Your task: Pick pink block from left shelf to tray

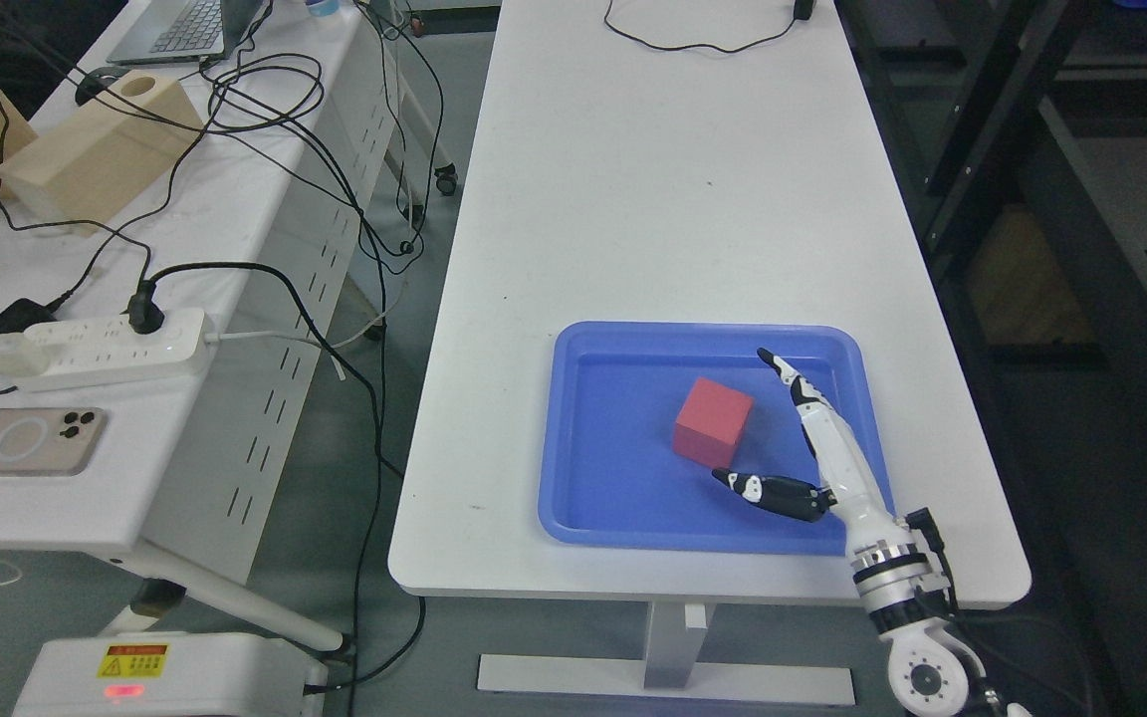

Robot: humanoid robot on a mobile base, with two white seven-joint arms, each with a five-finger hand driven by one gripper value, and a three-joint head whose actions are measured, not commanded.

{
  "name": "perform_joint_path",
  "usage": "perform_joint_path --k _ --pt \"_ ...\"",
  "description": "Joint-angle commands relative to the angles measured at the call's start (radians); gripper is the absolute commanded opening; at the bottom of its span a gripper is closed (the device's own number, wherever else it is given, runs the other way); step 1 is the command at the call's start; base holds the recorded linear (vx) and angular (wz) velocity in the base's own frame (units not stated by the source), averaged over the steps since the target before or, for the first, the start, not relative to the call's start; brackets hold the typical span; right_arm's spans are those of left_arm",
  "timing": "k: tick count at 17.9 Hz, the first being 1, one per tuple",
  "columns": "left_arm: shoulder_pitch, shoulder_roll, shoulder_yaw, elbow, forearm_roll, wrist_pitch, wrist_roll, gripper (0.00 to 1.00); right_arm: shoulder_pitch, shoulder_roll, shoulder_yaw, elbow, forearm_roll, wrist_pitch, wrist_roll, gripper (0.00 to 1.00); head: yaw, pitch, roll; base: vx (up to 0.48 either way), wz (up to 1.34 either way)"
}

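Observation:
A pink-red block point(713, 422) sits on the floor of the blue tray point(588, 518), near the tray's middle. My right hand point(748, 418) reaches in from the lower right over the tray's right half. Its fingers point(807, 398) are stretched out and its thumb point(768, 490) is spread, so the hand is open around the block's right side without gripping it. No gap shows between the thumb tip and the block's lower corner. My left arm does not show.
The tray lies near the front edge of a long white table point(673, 179). A cable point(693, 45) lies at its far end. A second table at left carries a power strip point(86, 347), a phone point(21, 440), cables and a wooden box point(101, 149). Dark shelving point(1081, 199) stands at right.

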Motion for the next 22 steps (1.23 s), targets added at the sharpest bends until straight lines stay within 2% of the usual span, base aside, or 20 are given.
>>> perform_joint_path --k 1,5,22 --pt "-0.031 0.017 0.000 -0.017 0.000 -0.001 0.000 1.00 -0.002 -0.018 -0.067 -0.002 -0.572 -0.012 0.179 0.99 0.0000 0.000 0.000 -0.023 0.00" --pt "-0.031 0.017 0.000 -0.017 0.000 -0.001 0.000 1.00 -0.002 -0.018 -0.090 -0.002 -0.654 -0.026 0.202 1.00 0.0000 0.000 0.000 -0.045 0.00" --pt "-0.029 0.017 0.000 -0.017 0.000 -0.001 0.000 1.00 -0.013 -0.018 -0.116 0.010 -0.658 -0.017 0.199 1.00 0.0000 0.000 0.000 -0.167 0.02"
